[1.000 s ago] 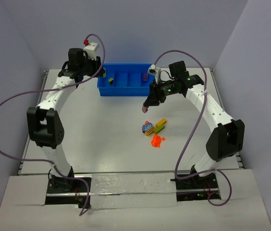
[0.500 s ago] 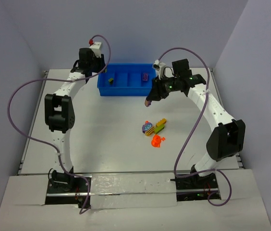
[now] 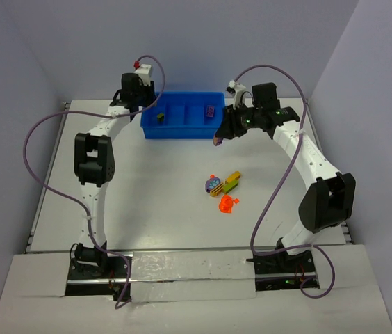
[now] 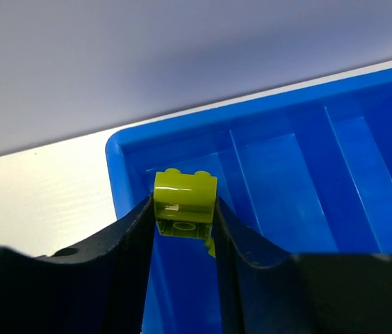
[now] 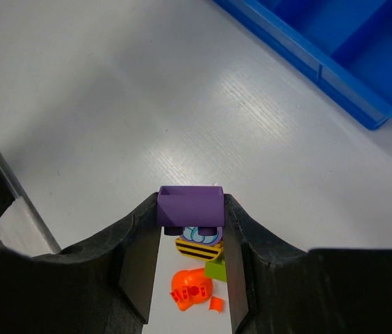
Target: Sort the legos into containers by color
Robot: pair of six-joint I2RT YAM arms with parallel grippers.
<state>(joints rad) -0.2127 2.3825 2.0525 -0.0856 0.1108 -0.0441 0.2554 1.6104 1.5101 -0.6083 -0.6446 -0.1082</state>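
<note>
I've got the left gripper (image 4: 182, 217) pinching a green brick (image 4: 185, 197) over the blue bin (image 4: 116, 174)'s end compartment to drop it by colour, while the right gripper (image 5: 190, 221) clamps a purple brick (image 5: 190, 204) near the bin's other end.

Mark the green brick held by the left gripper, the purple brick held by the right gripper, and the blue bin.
green brick (image 4: 185, 195): left wrist view, middle of its facing side.
purple brick (image 5: 190, 205): right wrist view, middle of its top face.
blue bin (image 3: 178, 132): top external view, its near wall.
</note>
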